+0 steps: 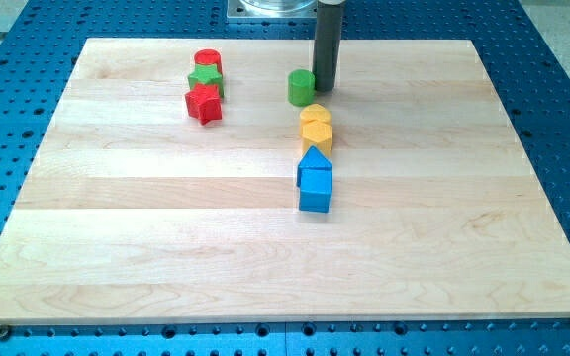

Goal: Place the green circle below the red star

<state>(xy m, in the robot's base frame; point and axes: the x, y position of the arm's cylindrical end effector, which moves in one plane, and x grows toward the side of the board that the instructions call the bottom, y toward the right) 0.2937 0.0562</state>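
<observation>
**Green circle sitting beside our tip, well right of the red star**

Nearest the view's bottom, we are seeing the bare front stretch of the wooden board (pixel 166 257), which is resting on a blue perforated table (pixel 552 89).

Moving up, a column of blocks is standing a little right of the board's centre. At its lower end a blue cube (pixel 315 189) is sitting with a blue house-shaped block (pixel 315 161) touching it from above. Above that pair, two yellow blocks are stacking up the same line: a yellow block of unclear shape (pixel 316 137) and a yellow hexagon-like block (pixel 315 120) touching each other.

Farther up, the green circle (pixel 301 87) is lying near the view's top, just above the yellow pair and well apart from the red star (pixel 204 103), which is sitting to the view's left at roughly the same depth. The space below the red star is showing only wood.

We are carrying no gripper, only a dark rod; our tip (pixel 325 89) is resting just to the view's right of the green circle, touching it or nearly so.

Above the red star, a green star (pixel 206 80) is touching it, and a red cylinder (pixel 208 61) is sitting behind that.
</observation>
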